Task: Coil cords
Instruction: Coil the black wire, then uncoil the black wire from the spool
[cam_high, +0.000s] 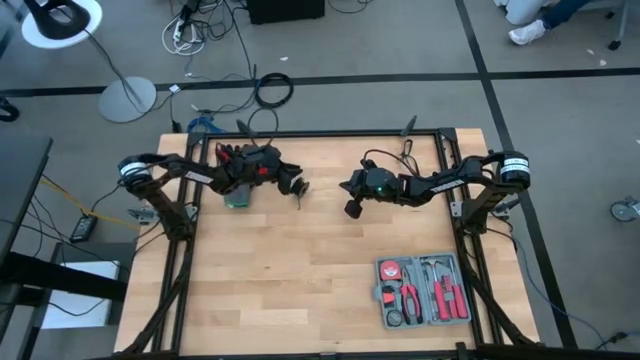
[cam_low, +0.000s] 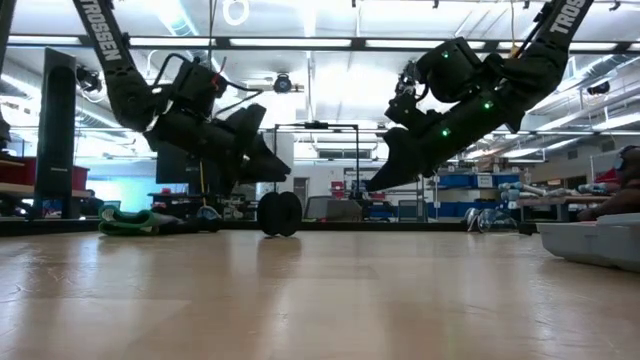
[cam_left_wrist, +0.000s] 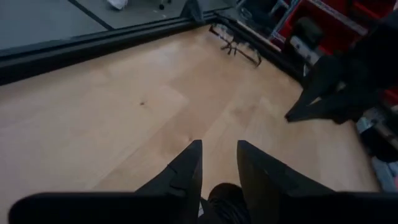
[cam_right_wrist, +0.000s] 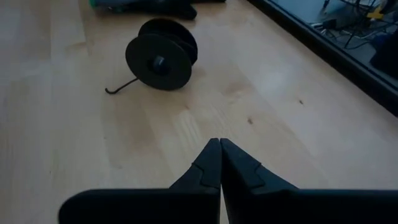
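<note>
grey tool case (cam_high: 424, 291), green glove (cam_low: 135, 221)

The setting is a robotics laboratory or workshop in an open industrial hall. A light wooden table (cam_high: 300, 290) sits in a black metal frame (cam_high: 175, 270) on a grey floor marked with dark tape lines (cam_high: 330, 78). Loose cables (cam_high: 272, 90) and a power strip (cam_high: 82, 228) lie on the floor at the far and left sides. A round-based lamp stand (cam_high: 127, 98) stands at far left. A grey case of red-handled hand tools (cam_high: 424, 290) rests on the table, near right. Beyond the table, long ceiling strip lights (cam_low: 320, 42), shelving with blue bins (cam_low: 470, 182) and further workbenches (cam_low: 565, 200) are visible.
</note>
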